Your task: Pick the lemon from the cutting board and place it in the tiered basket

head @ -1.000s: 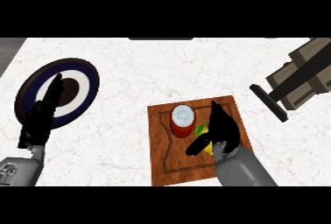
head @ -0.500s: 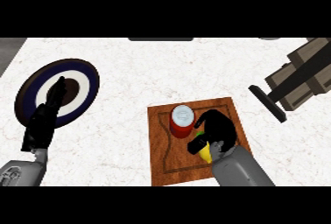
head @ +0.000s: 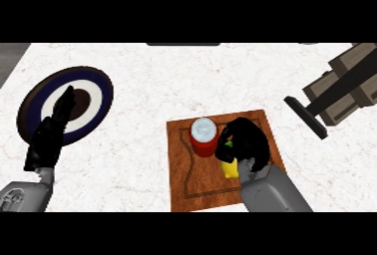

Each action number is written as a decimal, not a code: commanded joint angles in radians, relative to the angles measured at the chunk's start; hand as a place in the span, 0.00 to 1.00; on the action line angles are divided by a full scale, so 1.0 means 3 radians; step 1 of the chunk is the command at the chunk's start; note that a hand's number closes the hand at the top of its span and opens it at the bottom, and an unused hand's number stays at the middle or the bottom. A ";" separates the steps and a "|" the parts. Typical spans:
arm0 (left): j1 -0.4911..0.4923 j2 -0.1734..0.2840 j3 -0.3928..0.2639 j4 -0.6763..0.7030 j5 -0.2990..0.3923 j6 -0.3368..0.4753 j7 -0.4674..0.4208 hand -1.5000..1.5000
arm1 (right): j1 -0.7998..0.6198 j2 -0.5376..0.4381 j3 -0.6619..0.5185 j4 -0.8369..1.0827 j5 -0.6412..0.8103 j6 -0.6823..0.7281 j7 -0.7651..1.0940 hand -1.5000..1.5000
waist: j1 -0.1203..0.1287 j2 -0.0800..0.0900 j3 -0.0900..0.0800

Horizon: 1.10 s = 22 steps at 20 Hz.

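Black right hand (head: 247, 142) curled around yellow lemon (head: 230, 168) on brown wooden cutting board (head: 193, 184), beside red can (head: 204, 137); left hand (head: 53, 132) open.

Two grey forearms enter from the lower edge, each ending in a black hand. The right forearm (head: 271, 191) is a smooth, blocky grey casing with faint panel seams; the right hand (head: 245, 142) is glossy black. The left forearm (head: 23, 195) carries small raised details, possibly screws. The left hand (head: 53, 130) is matt black, slender.
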<state>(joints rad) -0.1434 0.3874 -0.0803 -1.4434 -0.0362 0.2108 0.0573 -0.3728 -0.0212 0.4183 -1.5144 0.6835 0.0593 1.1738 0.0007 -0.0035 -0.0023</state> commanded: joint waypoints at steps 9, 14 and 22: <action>-0.0193 -0.0020 -0.0089 -0.0021 -0.0018 -0.0098 0.0065 0.50 | -0.1985 -0.0410 -0.1409 0.0883 0.1063 -0.0557 0.0731 1.00 | 0.0256 0.0091 -0.0018; -0.0230 -0.0088 -0.0153 -0.0017 -0.0034 -0.0103 0.0041 0.50 | -0.2700 -0.0819 -0.1529 0.1314 0.1785 -0.0505 0.0719 1.00 | 0.0338 0.0101 -0.0026; -0.0202 -0.0067 -0.0147 0.0005 -0.0090 -0.0084 0.0036 0.50 | -0.3751 -0.1213 -0.1739 0.2192 0.2512 -0.0014 0.0705 1.00 | 0.0336 0.0067 -0.0019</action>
<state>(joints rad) -0.2213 0.3686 -0.1190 -1.4358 -0.0518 0.1782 0.0713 -1.3461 -0.3251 -0.0810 -0.9745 1.3469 -0.0350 1.1975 0.0977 0.0226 -0.0085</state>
